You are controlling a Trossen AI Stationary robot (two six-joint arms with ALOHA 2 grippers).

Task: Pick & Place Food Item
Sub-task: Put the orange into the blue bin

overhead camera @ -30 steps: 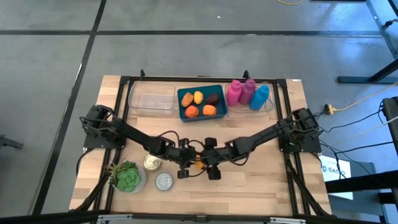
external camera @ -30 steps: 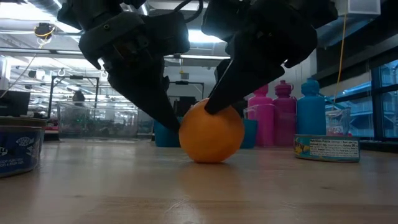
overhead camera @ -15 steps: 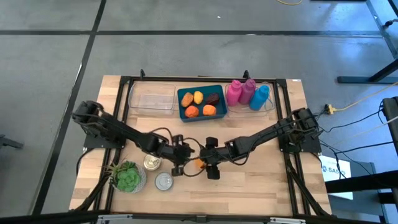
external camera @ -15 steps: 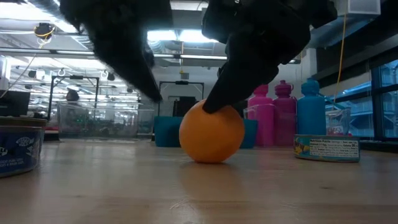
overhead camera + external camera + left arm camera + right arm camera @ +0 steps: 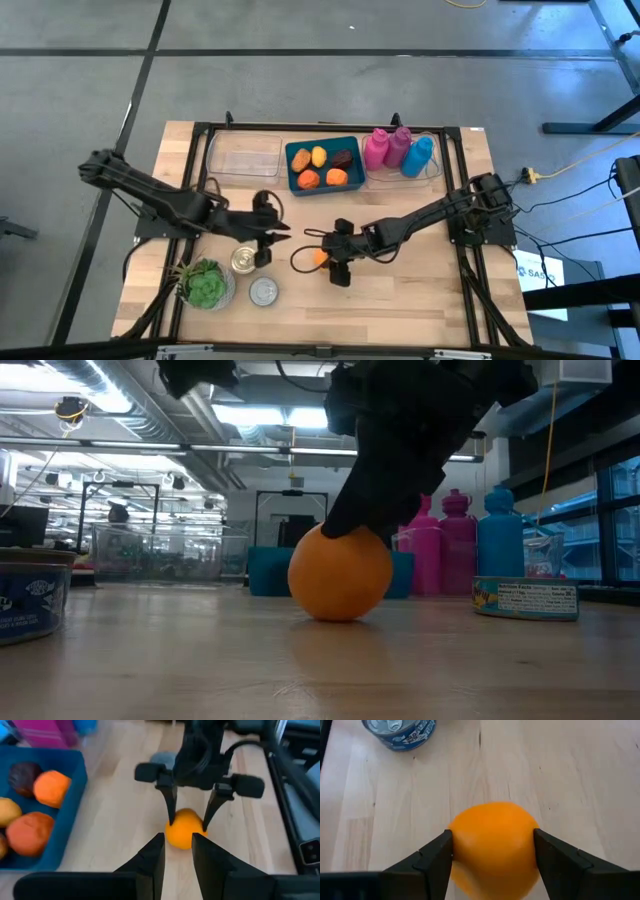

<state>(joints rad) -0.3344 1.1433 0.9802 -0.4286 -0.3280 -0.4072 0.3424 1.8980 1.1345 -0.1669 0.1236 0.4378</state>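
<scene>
The left arm has pulled away from the orange (image 5: 320, 257) since a second ago, and its claw (image 5: 268, 226) now hangs over the table (image 5: 420, 300) well to the left of the fruit, above a tin (image 5: 243, 261), with its fingers (image 5: 152, 857) close together and holding nothing. The right claw (image 5: 322, 258) has stayed at the orange and narrowed around it: in the right wrist view both fingers (image 5: 437, 855) sit against the fruit's two sides, so it is gripping the orange (image 5: 494, 845). The orange (image 5: 340, 573) rests on the table near the middle, in front of the blue tray (image 5: 323, 166); in the low view its underside touches the wood and the right arm comes down onto its top. The left wrist view looks across at that grip, with the orange (image 5: 184, 828) pinched between the right claw's two dark tips. The tray sits at the back of the table and holds five pieces of food in orange, yellow and dark tones. A clear bin (image 5: 244, 160) lies to the tray's left, and two pink bottles (image 5: 386, 147) and a blue bottle (image 5: 418, 155) stand to its right. A potted plant (image 5: 205, 283) and a second tin (image 5: 263, 291) sit near the front left of the table.
</scene>
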